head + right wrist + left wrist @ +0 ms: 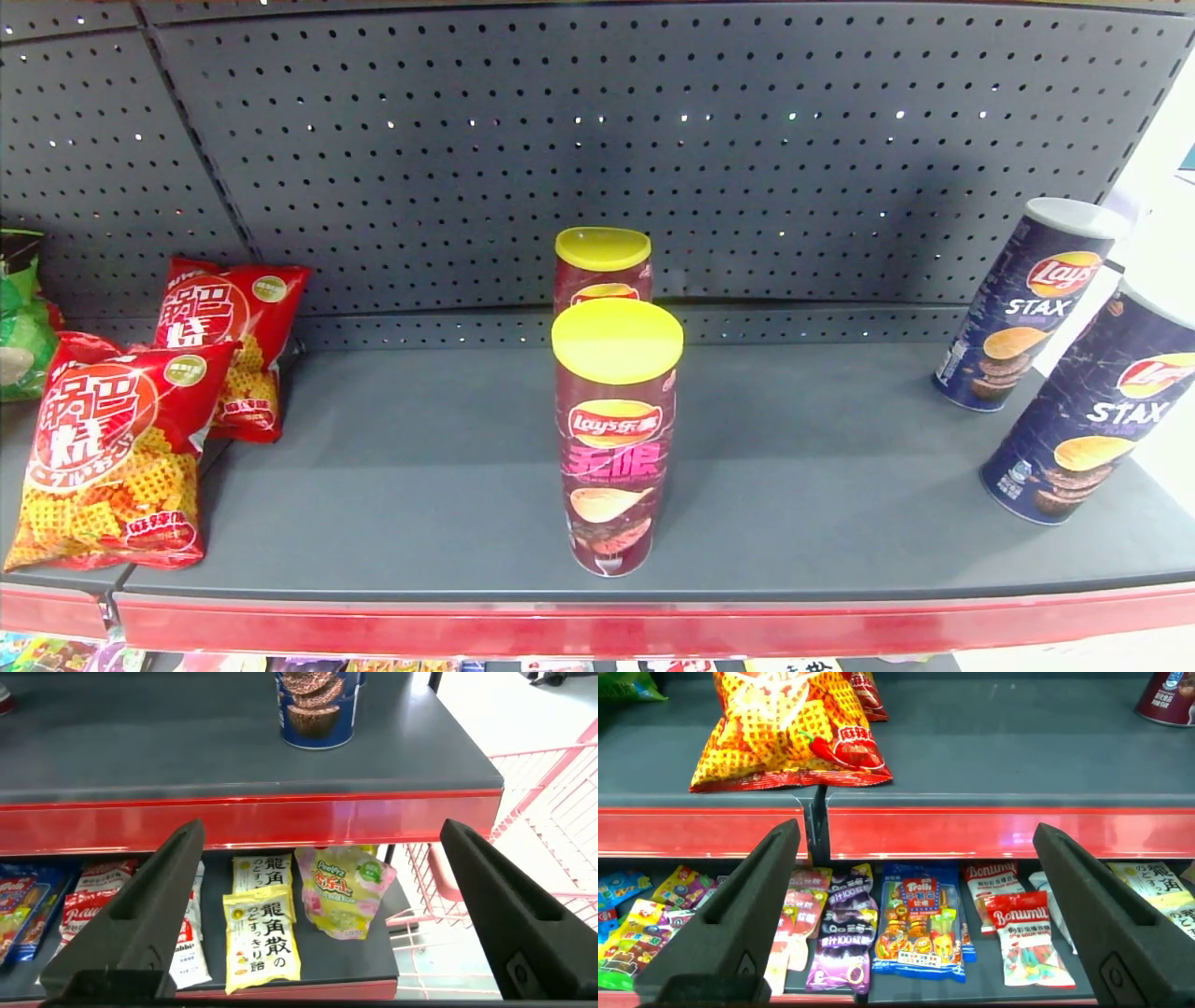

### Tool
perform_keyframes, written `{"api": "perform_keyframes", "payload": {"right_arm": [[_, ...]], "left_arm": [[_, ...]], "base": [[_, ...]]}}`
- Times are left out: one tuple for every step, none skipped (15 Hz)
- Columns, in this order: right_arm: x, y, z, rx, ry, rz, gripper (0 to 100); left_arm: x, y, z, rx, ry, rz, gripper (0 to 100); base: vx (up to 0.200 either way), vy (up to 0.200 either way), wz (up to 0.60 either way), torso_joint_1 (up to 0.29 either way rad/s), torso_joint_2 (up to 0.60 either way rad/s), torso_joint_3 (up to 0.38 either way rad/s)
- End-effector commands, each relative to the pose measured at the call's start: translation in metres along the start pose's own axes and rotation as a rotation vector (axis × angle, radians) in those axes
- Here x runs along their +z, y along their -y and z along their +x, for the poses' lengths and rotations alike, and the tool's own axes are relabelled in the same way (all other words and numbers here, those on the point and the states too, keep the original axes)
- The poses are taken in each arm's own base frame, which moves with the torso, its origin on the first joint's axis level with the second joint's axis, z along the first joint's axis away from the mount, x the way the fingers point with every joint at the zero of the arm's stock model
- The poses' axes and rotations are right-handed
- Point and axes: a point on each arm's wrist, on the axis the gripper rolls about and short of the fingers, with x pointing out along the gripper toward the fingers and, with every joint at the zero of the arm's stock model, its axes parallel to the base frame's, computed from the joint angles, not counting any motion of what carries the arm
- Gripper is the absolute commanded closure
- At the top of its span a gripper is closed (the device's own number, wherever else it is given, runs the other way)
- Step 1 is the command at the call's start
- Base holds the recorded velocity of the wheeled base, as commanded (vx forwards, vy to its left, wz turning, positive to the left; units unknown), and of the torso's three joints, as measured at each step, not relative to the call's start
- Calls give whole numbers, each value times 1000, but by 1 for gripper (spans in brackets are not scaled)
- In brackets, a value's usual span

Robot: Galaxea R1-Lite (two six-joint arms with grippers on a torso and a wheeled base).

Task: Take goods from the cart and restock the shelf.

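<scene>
While head view has crisp cans (613, 448) on shelf (840, 485), wrist views catch sweets (915, 924) beneath, both jaws wide

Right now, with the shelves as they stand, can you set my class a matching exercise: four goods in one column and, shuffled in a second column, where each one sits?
Things:
1. yellow-lidded cans
2. red snack bags
3. dark blue cans
4. pink-and-green pouch

Places:
A. right end of the upper shelf
B. lower shelf, under the red edge
C. left end of the upper shelf
D. middle of the upper shelf

Pairs: 1-D, 2-C, 3-A, 4-B
</scene>
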Motion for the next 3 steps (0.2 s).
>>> {"api": "perform_keyframes", "payload": {"right_arm": [[0, 0, 0, 1, -2, -1, 0], [0, 0, 0, 1, -2, -1, 0], [0, 0, 0, 1, -2, -1, 0]], "left_arm": [[0, 0, 0, 0, -1, 0, 0], [0, 0, 0, 0, -3, 0, 0], [0, 0, 0, 0, -3, 0, 0]], "base": [[0, 0, 0, 0, 0, 0], [0, 0, 0, 0, 0, 0], [0, 0, 0, 0, 0, 0]]}}
